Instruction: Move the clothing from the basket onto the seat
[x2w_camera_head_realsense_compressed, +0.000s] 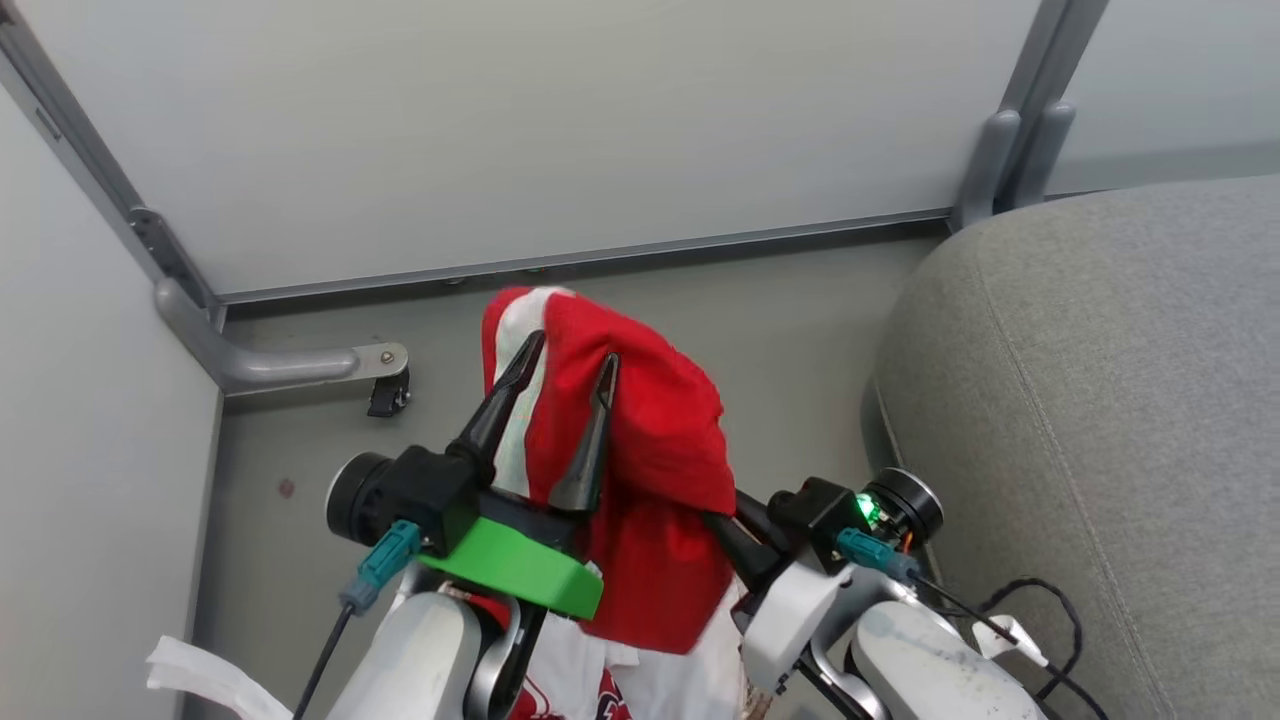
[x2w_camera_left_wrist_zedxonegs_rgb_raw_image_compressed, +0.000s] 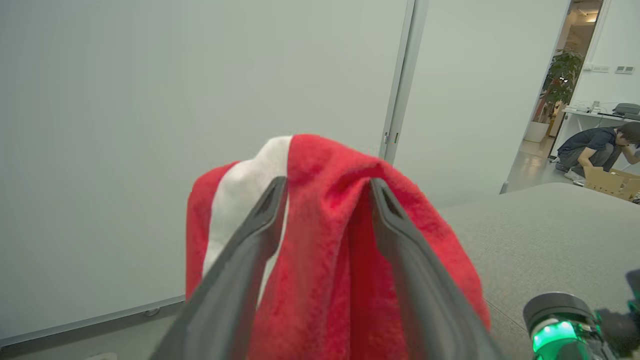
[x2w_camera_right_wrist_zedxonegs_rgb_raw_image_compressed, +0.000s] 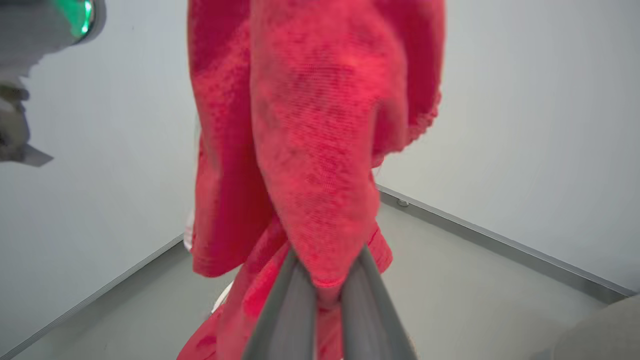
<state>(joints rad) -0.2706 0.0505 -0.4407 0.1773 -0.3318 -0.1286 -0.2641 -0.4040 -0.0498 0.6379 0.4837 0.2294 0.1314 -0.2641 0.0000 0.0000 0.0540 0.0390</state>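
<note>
The red clothing (x2w_camera_head_realsense_compressed: 650, 440) with a white stripe hangs lifted above the floor, behind my left gripper (x2w_camera_head_realsense_compressed: 572, 350). That gripper's two fingers stand apart, open, with the cloth (x2w_camera_left_wrist_zedxonegs_rgb_raw_image_compressed: 320, 165) behind their tips. To the right and lower, my right gripper (x2w_camera_right_wrist_zedxonegs_rgb_raw_image_compressed: 330, 260) is shut, pinching a fold at the lower edge of the clothing (x2w_camera_right_wrist_zedxonegs_rgb_raw_image_compressed: 310, 150). More red and white fabric (x2w_camera_head_realsense_compressed: 600, 690) shows at the bottom between my forearms. The basket is hidden beneath my arms. The grey seat (x2w_camera_head_realsense_compressed: 1100, 400) lies to the right, close to my right wrist.
Pale partition walls (x2w_camera_head_realsense_compressed: 520, 130) stand close ahead and to the left, with a metal foot and castor (x2w_camera_head_realsense_compressed: 385, 390) on the grey floor. A black cable (x2w_camera_head_realsense_compressed: 1040, 610) trails over the seat's edge. Far off, a person (x2w_camera_left_wrist_zedxonegs_rgb_raw_image_compressed: 595, 145) crouches beside a cardboard box (x2w_camera_left_wrist_zedxonegs_rgb_raw_image_compressed: 612, 182).
</note>
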